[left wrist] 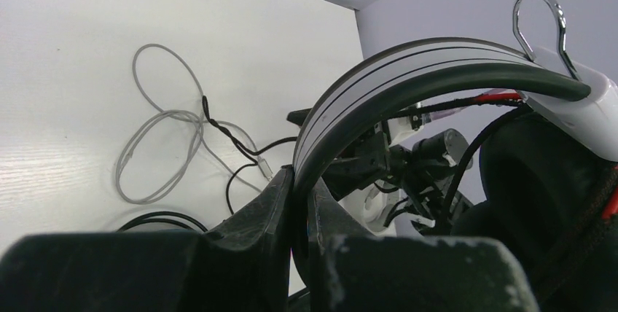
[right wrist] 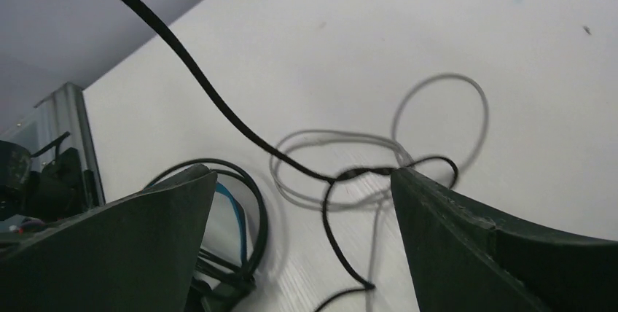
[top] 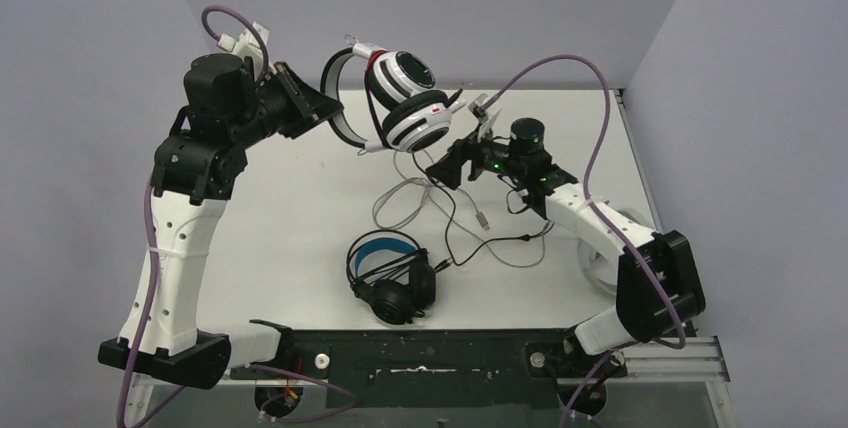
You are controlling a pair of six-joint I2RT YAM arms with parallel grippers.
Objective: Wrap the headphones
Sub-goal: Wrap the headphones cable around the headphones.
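Observation:
A white-and-black pair of headphones (top: 405,98) hangs in the air at the back of the table. My left gripper (top: 335,110) is shut on its striped headband (left wrist: 408,71), which runs between the two fingers (left wrist: 273,203). Its black cable (right wrist: 182,64) drops to the table and crosses a pale grey cable (right wrist: 444,100) there. My right gripper (top: 445,163) hovers open just right of the ear cups, above those cables, with nothing between its fingertips (right wrist: 200,181). A black pair of headphones with a blue-lined headband (top: 392,273) lies near the front edge.
Loose loops of grey cable (top: 410,203) and black cable (top: 500,240) spread over the table's middle. A white curved object (top: 598,266) lies at the right, half hidden by my right arm. Walls close the back and both sides.

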